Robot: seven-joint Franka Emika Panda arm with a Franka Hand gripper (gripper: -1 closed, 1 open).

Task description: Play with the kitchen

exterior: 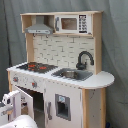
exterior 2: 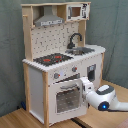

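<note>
Tall white and light-wood toy kitchen [exterior 2: 57, 70] standing on wooden floor against grey curtain. White gripper [exterior 2: 86, 86] up at windowed oven door [exterior 2: 64, 97]; finger state impossible to tell. Probably light, rigid panel; best taken by top handle.

backdrop: grey curtain [exterior: 117, 55] behind | floor: light wood boards [exterior 2: 20, 120] | nothing else

Seen in the first exterior view from the sink end, looking across the kitchen [exterior: 60, 70] front from above counter height, close enough to crop the base. Seen in the second exterior view from the stove end, slightly farther back and higher. Shared by both exterior views: the same kitchen [exterior 2: 62, 60], taken from opposite front corners.
</note>
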